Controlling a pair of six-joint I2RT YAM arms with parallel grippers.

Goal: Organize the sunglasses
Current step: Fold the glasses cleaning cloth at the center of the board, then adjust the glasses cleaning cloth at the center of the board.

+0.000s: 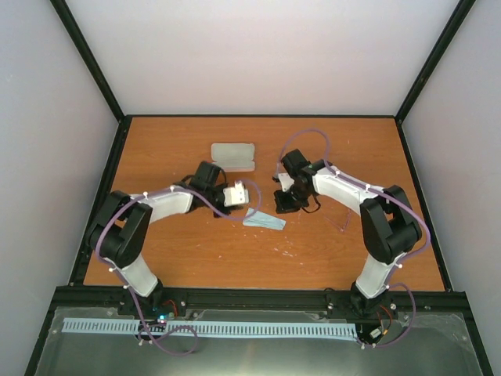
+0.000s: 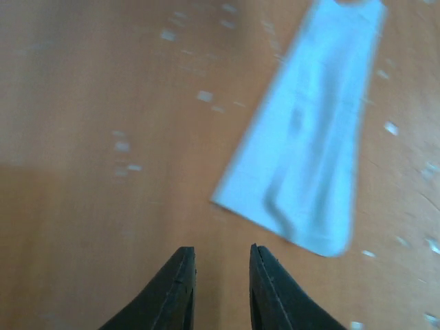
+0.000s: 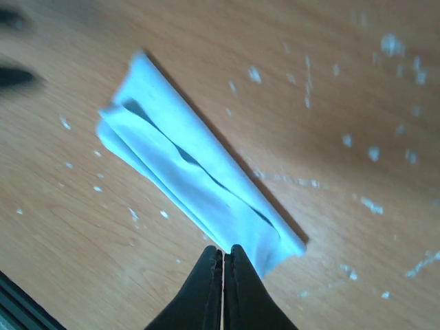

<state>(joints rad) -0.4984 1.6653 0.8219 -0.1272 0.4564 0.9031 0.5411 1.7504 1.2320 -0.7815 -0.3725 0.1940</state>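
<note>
The sunglasses show only as a faint thin pinkish outline on the wood, right of centre and under the right arm; neither wrist view shows them. The light blue cloth lies folded on the table between the two grippers. My left gripper is open and empty, and the cloth lies just ahead of it to the right. My right gripper is shut, with its tips over the near edge of the folded cloth. I see nothing held between them.
A pale oblong rounded case lies open at the back centre of the wooden table. Black frame rails border the table on all sides. White specks are scattered over the wood.
</note>
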